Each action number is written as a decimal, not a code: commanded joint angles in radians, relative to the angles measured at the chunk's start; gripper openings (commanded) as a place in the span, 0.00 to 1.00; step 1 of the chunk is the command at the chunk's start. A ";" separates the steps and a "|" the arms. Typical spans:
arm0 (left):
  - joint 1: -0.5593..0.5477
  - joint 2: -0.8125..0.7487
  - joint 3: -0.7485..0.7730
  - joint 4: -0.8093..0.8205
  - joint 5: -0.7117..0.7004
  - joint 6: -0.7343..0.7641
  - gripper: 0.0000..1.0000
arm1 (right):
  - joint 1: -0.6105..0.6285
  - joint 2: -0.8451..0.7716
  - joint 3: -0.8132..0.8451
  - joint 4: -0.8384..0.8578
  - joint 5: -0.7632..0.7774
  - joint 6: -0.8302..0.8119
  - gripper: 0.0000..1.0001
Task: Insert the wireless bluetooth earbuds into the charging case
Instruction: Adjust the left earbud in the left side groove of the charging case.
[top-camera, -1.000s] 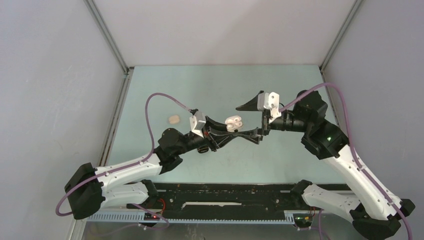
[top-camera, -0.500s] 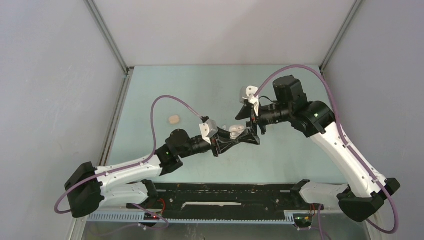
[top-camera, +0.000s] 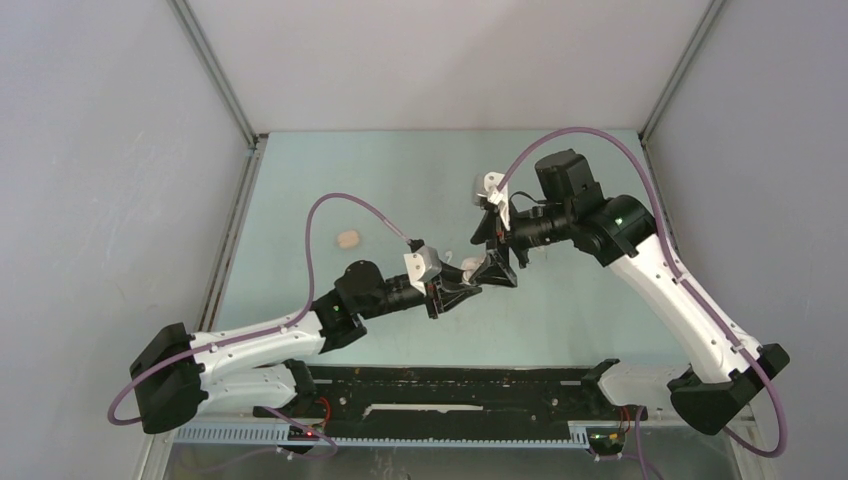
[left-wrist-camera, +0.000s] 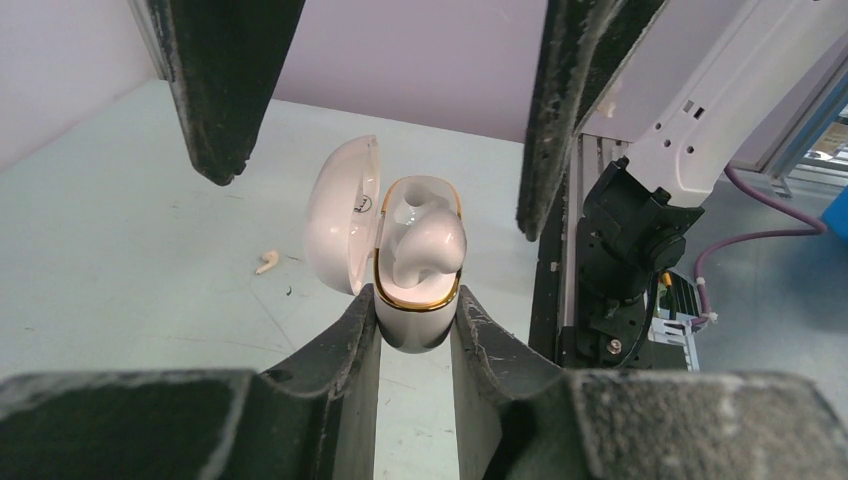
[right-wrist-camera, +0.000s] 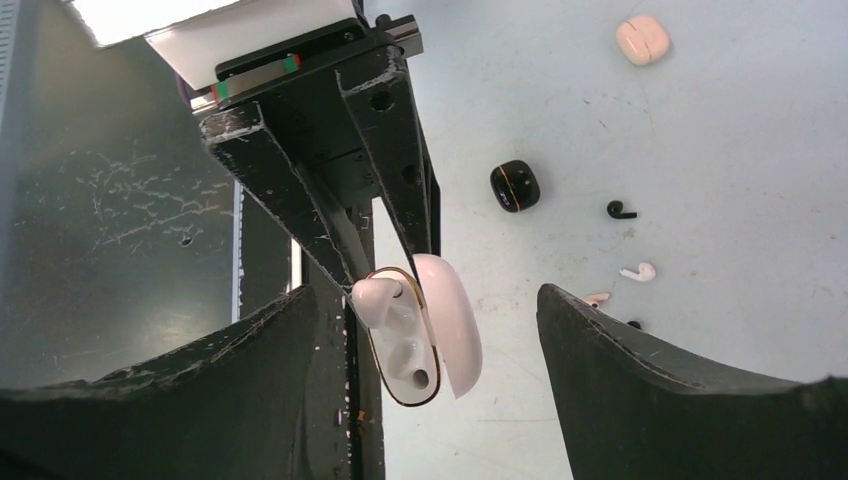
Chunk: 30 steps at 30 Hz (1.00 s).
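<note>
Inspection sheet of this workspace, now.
Surface: pale green table, lightly marked.
Job's things: open white case, one seated bud, other well empty; black bud, white bud, beige bud loose on table; closed black case and beige case.
Clutter: nothing seen.
Grippers: left gripper shut on white case; right gripper open, straddling it, not touching.
Cables: purple cable looping off each arm.
Surroundings: grey walls, black rail at near edge.

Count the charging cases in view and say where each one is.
3. The white open case sits in the left claw; the black case and the beige case lie on the table, apart. More may be hidden.
</note>
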 joint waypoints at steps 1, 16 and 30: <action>-0.009 -0.025 0.055 0.019 -0.008 0.031 0.00 | -0.009 0.008 0.010 0.005 0.001 0.001 0.82; -0.013 -0.035 0.052 0.020 -0.011 0.036 0.00 | -0.045 0.023 0.001 -0.035 0.021 -0.046 0.81; -0.014 -0.039 0.050 0.020 -0.009 0.032 0.00 | -0.052 0.014 -0.015 -0.034 0.083 -0.042 0.81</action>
